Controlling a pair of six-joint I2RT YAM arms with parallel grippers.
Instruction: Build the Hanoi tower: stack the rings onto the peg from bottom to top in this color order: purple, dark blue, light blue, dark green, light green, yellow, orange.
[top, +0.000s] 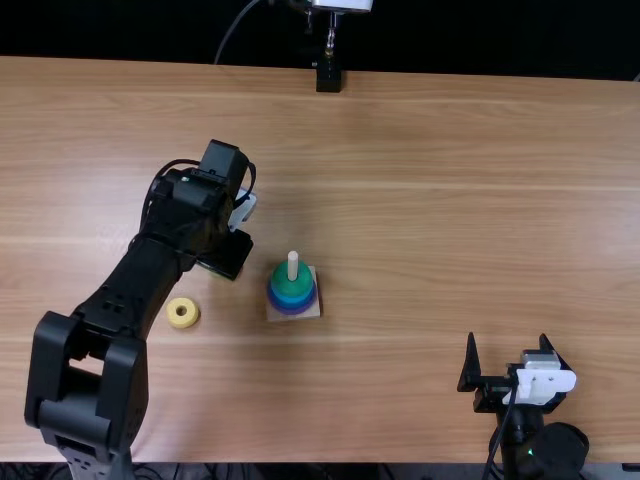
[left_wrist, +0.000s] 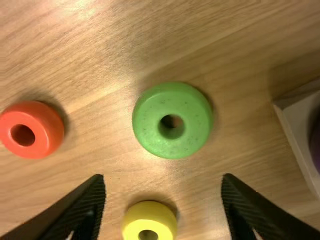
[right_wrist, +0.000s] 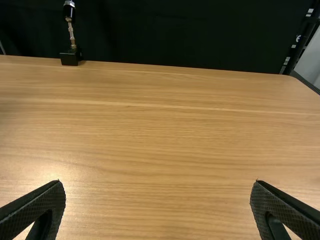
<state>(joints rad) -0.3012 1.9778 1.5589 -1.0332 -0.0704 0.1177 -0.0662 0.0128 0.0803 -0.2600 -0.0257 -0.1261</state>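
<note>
Stacked green-and-blue rings (top: 291, 291) are borne by one wooden peg (top: 293, 265). The black left gripper (top: 228, 257), at its ten o'clock, and right gripper (top: 507, 337), near four, are spread. One yellow ring (top: 173, 314) (eight o'clock), one orange ring (left_wrist: 45, 132), one light-green ring (left_wrist: 150, 120) are seen loose

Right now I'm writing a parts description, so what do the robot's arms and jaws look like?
The left arm is black with chunky links, a looped black cable and a white piece near the wrist. The right arm is black too, with a white block and thin black wire. Both arms' jaws are black; the right's have textured inner faces.
</note>
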